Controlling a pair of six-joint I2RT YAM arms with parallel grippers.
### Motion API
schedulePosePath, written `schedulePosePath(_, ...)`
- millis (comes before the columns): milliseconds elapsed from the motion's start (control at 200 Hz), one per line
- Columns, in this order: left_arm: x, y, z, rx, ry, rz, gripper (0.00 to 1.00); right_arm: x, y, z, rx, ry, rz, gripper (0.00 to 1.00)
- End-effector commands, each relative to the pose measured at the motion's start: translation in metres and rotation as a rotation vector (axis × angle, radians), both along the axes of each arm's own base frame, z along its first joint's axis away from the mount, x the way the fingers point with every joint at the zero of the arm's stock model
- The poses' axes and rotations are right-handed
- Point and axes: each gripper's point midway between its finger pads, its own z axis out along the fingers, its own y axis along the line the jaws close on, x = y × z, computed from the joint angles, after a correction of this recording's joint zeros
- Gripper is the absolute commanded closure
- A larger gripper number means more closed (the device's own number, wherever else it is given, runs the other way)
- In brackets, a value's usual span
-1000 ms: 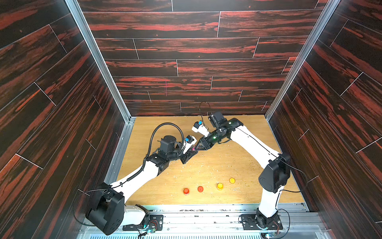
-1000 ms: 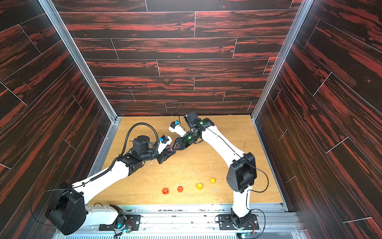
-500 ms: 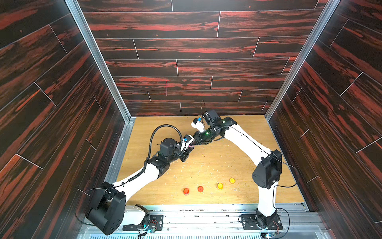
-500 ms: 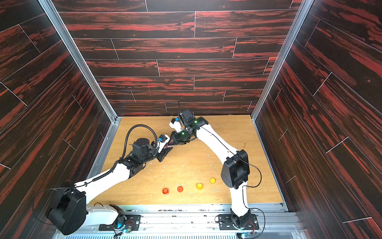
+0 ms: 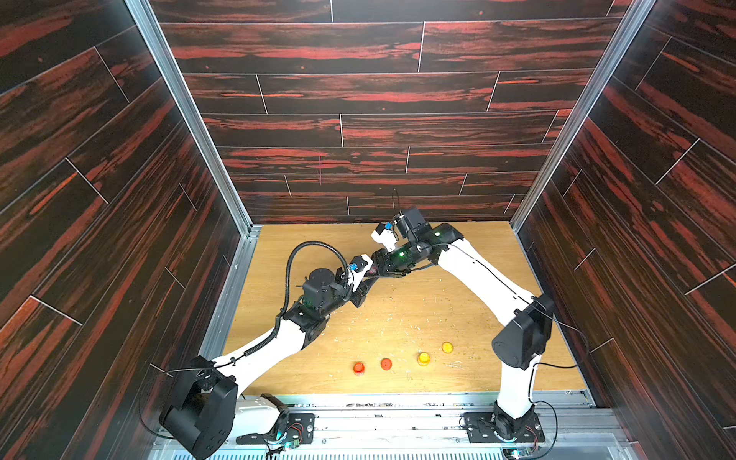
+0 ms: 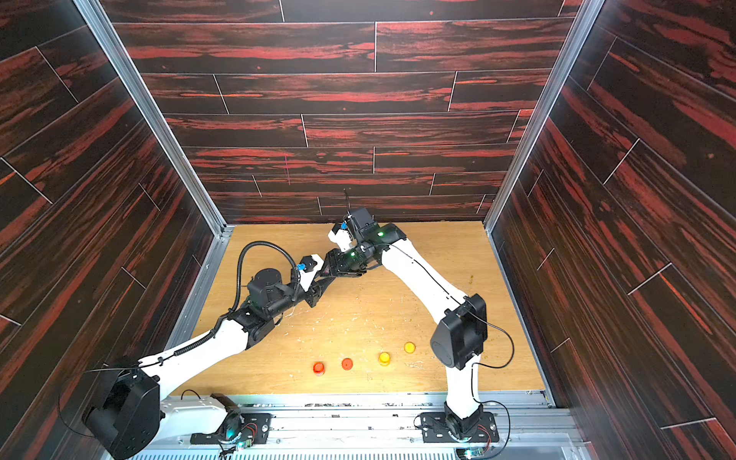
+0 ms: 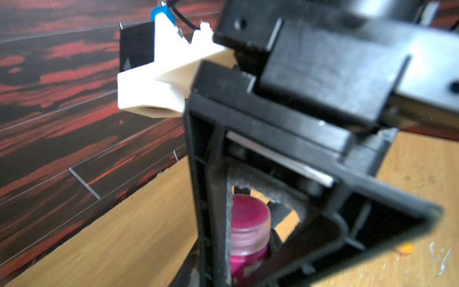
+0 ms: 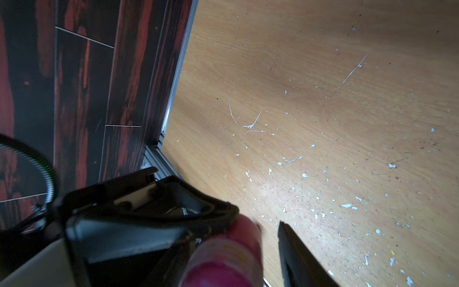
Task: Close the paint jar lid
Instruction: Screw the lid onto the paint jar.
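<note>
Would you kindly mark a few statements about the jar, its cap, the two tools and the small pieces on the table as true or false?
1. The pink jar has its cap on. True.
2. The right tool is clamped tight on the cap. False: it is open, and in the right wrist view one finger stands clear of the jar.
3. The left tool is shut on the pink jar. True.
4. Five small blue pieces lie at the back of the table. False: four lie in a row near the front of the table, two red pieces and two yellow pieces.
</note>
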Motion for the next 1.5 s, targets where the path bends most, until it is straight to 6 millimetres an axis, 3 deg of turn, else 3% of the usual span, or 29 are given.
schedulePosePath(0,-0.019,-0.015,0.030,-0.134,-0.051,-0.096,0.88,-0.027,0.003,0.024,0.066,-0.012,0.109,0.41)
schedulePosePath(511,-0.021,-0.026,0.026,-0.201,0.011,-0.159,0.88,-0.019,-0.040,0.057,0.069,-0.181,0.112,0.35)
schedulePosePath(731,-0.025,-0.030,0.028,-0.241,0.037,-0.204,0.88,-0.014,-0.066,0.061,0.003,-0.359,0.161,0.35)
schedulePosePath(867,-0.032,-0.036,0.035,-0.278,0.059,-0.274,0.89,-0.015,-0.069,0.057,0.000,-0.526,0.250,0.35)
schedulePosePath(1017,-0.037,-0.040,0.041,-0.306,0.083,-0.333,0.89,-0.018,-0.067,0.067,0.095,-0.623,0.316,0.35)
schedulePosePath(1493,-0.035,-0.042,0.043,-0.316,0.094,-0.350,0.89,-0.018,-0.057,0.058,0.151,-0.578,0.378,0.37)
